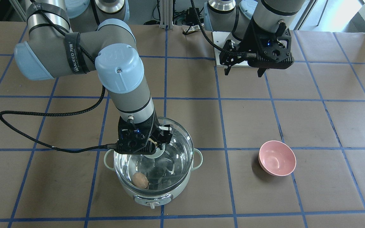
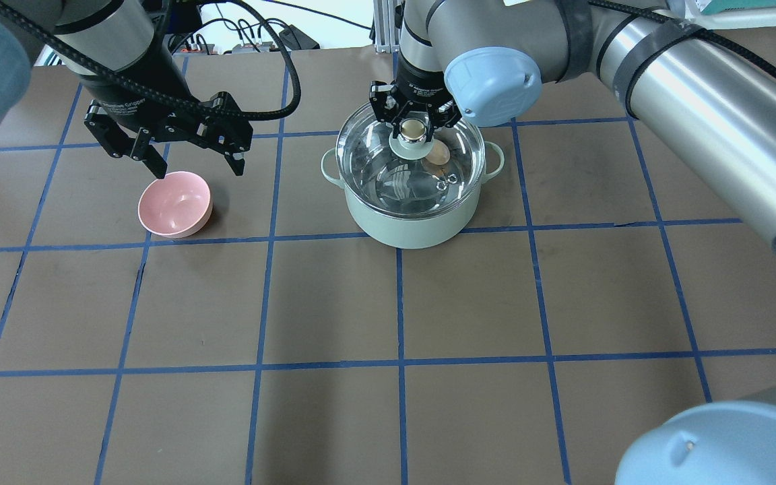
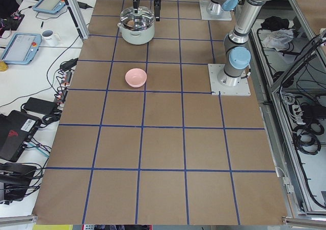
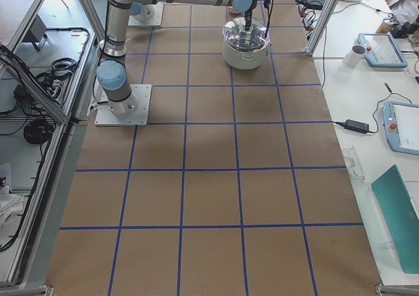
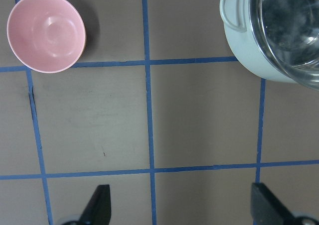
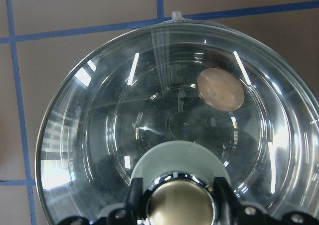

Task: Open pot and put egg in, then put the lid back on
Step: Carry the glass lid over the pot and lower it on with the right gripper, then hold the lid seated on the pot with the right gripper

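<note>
While the right fingers (image 2: 393, 121) are clasping the gold-capped pale green knob (image 2: 415, 130) of the clear domed glass lid (image 2: 388, 178), that lid is sitting over the pale mint-green round electric pot (image 2: 422, 232) on the brown-papered desk (image 2: 334, 303).

Small tan oval egg (image 1: 140, 180): lying inside the pot under the glass, at 4 o'clock from the knob in the overhead view, long axis running roughly 11 to 5 in the front-facing view.

Right fingers are standing directly over the lid's centre, so letting go and rising straight are looking like the move left.

Left fingers (image 2: 233, 151): hanging spread and empty at 1 o'clock from the shallow pink bowl (image 2: 174, 203), well apart from the pot.

Right wrist is hiding the lid's rim at 11 o'clock in the front-facing view, so full seating is not showing.
</note>
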You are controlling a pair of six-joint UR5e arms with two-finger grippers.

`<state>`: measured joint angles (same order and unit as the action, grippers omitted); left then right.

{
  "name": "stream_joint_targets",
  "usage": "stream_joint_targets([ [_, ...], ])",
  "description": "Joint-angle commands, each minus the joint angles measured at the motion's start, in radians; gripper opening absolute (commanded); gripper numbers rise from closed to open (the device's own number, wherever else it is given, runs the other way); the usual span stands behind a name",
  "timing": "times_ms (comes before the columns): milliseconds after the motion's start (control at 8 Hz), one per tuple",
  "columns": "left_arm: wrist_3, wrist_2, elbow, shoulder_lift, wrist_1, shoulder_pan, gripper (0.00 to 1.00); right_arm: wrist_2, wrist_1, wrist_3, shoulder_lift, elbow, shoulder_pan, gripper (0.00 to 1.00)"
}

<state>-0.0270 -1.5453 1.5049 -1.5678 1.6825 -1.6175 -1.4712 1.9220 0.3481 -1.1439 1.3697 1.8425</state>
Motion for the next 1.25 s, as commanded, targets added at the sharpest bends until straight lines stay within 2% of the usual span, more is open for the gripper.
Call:
stream_joint_targets([
  [0, -0.001, 0.001, 0.0, 0.002, -0.001, 0.001, 1.0, 0.0, 0.0, 0.0, 0.018, 0.0, 0.001, 0.0],
  [1125, -0.001, -0.001, 0.001, 0.002, -0.018, 0.002, 1.0, -0.004, 0.0, -0.024, 0.03, 0.0, 0.0, 0.0],
])
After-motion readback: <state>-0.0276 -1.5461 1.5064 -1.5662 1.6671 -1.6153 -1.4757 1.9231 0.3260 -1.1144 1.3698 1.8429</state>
